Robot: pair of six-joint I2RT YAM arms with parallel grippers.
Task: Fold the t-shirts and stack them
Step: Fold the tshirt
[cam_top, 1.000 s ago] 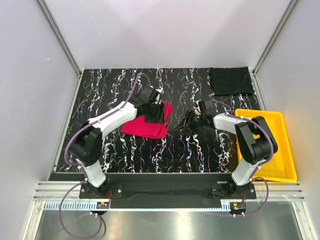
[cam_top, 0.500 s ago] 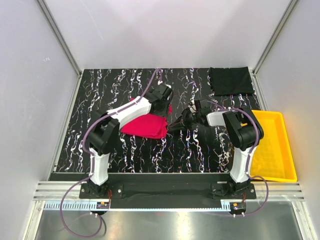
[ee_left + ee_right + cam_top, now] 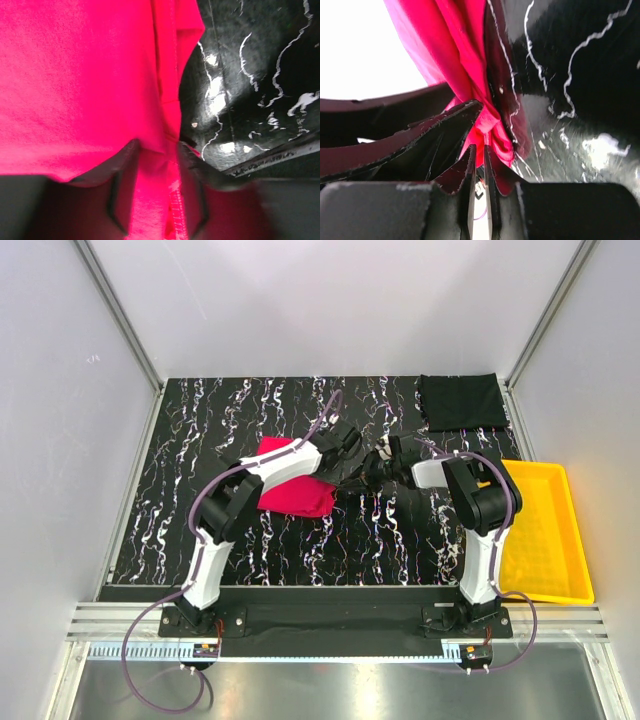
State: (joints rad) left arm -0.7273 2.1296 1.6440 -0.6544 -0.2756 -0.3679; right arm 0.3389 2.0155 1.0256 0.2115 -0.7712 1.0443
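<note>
The black veined counter [image 3: 200, 440], from above, carries the red t-shirt [image 3: 292, 498] bunched mid-counter and the black t-shirt [image 3: 460, 402] flat at the far right corner. At the left wrist, the left pincer [image 3: 157, 150] straddles a hemmed red fold; pinched or not, we cannot tell. At the right wrist, the right pincer [image 3: 479, 152] is clenched on red cloth. Light and floppy, we judge; hems grip best.

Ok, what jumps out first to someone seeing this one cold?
A bright red cloth t-shirt lies mid-table on the black white-veined tabletop. At its right edge the right end effector pinches a fold, and the left end effector has cloth between its fingers. A folded black cloth t-shirt sits in the far right corner.
</note>
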